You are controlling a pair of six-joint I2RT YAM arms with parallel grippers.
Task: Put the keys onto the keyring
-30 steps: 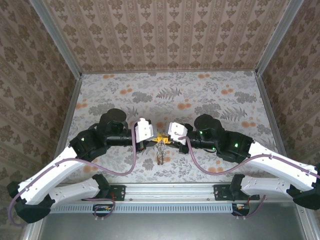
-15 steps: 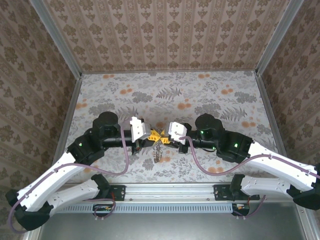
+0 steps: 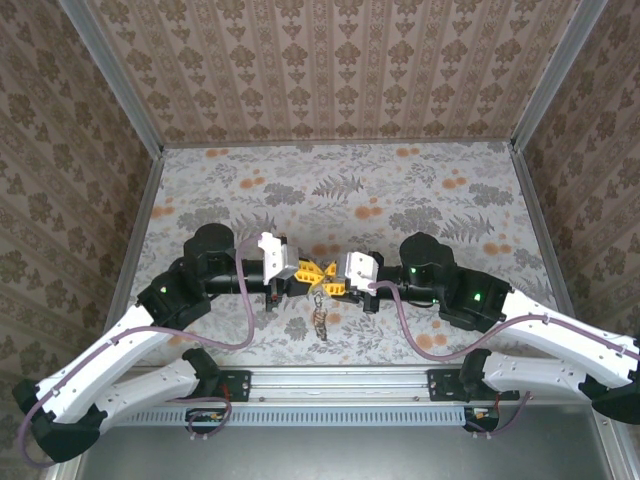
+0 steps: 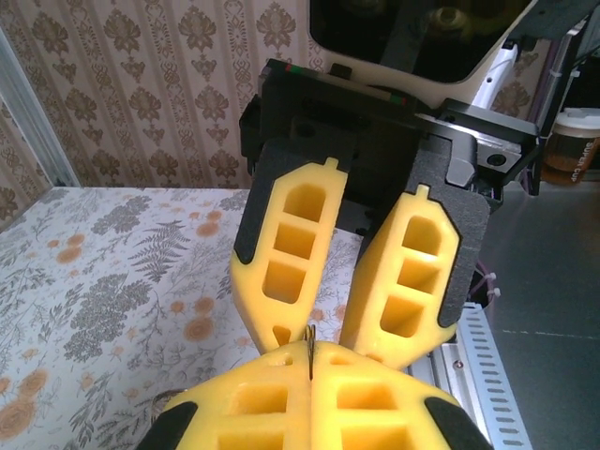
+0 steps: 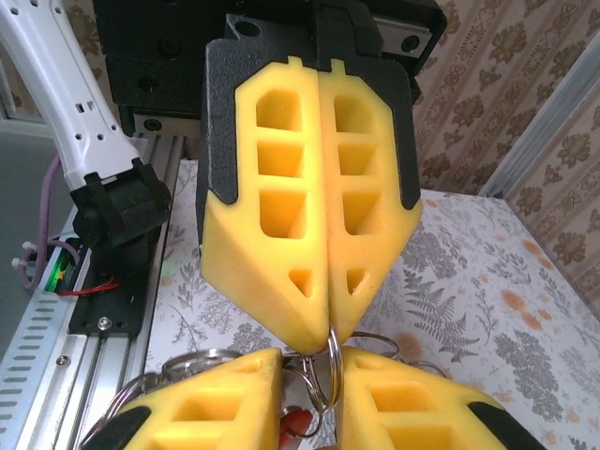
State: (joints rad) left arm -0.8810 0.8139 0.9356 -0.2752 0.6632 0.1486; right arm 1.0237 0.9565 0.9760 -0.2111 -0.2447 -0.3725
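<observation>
Red key head (image 5: 298, 422) mostly hidden within right end effector (image 5: 309, 377)

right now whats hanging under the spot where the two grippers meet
The key ring, held by the left gripper, with keys dangling over the table. The fingers cover part of the ring; key count unclear.

Got both arms reaching inward, left gripper (image 3: 305, 272) pinched tight, right gripper (image 3: 327, 280) tip-to-tip with it, fingers slightly apart.
</observation>
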